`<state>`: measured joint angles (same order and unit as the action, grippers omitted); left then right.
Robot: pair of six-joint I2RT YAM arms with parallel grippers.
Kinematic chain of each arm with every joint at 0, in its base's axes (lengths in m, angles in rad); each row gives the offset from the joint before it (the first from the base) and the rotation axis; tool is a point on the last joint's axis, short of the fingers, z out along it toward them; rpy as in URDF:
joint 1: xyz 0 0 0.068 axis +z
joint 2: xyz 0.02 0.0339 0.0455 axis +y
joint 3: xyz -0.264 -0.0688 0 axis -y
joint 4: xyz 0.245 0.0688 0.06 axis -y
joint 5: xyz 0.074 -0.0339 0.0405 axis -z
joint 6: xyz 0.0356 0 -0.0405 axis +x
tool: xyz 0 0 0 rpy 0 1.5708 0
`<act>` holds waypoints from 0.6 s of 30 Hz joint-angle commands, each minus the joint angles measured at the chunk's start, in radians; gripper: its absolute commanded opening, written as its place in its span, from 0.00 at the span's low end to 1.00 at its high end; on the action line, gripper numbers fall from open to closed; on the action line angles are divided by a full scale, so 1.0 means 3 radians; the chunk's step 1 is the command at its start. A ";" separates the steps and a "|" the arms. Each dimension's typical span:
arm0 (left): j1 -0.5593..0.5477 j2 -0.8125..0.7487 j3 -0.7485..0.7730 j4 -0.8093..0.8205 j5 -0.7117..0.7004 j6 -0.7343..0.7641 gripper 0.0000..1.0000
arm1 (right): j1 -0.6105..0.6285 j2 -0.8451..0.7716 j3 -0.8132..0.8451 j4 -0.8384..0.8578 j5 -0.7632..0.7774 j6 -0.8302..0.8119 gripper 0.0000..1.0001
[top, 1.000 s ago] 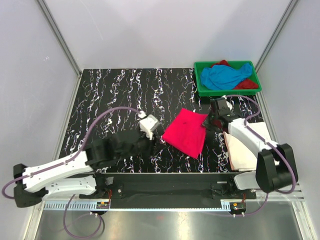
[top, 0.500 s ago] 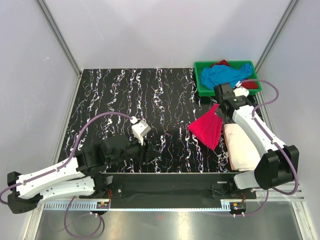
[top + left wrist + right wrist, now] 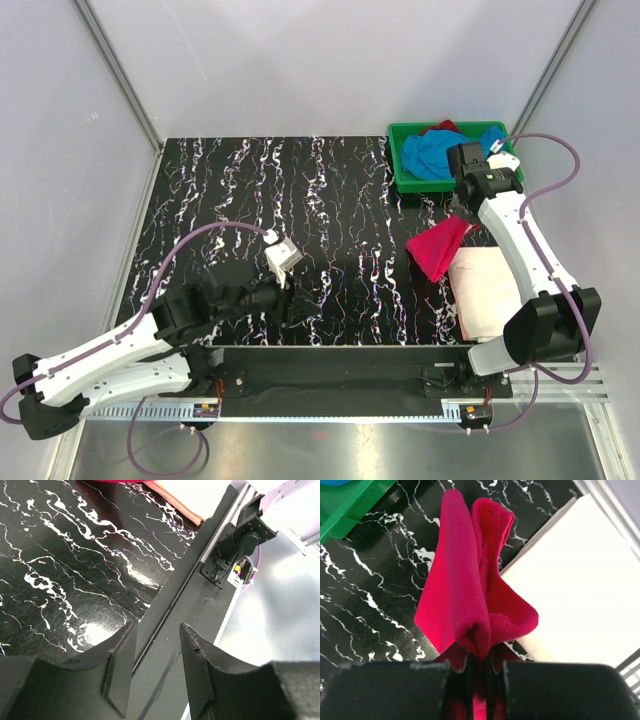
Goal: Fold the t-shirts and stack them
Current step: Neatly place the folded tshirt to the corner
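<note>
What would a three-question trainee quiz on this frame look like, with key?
1. True or false: the right end effector is shut on the hot pink t-shirt, which hangs from it.
2. What lies in the green tray? A: nothing. B: a sky blue t-shirt and a dark red t-shirt. C: only the hot pink t-shirt.
3. Fill in: the left end effector has jaws that stand ____, with nothing between them.

Key: 1 true; 2 B; 3 open.
</note>
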<state>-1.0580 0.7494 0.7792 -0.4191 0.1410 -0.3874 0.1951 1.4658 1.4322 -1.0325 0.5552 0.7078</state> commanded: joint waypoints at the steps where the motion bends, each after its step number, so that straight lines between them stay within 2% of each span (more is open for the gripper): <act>1: 0.0080 0.0013 0.0123 0.0078 0.0317 0.0115 0.45 | -0.0052 -0.0059 0.0232 0.0000 0.0016 -0.0263 0.00; 8: 0.0229 0.0023 0.0082 0.0113 0.0542 0.0156 0.45 | -0.0262 -0.0146 0.0441 -0.0061 -0.0240 -0.0519 0.00; 18: 0.0351 0.0110 0.0077 0.0226 0.0783 0.0136 0.45 | -0.0456 -0.0110 0.0814 -0.0281 -0.0220 -0.0631 0.00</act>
<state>-0.9619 0.7822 0.7792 -0.4023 0.3210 -0.3614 0.0765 1.4616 1.5993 -1.1030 0.4767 0.5415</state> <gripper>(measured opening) 0.446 0.070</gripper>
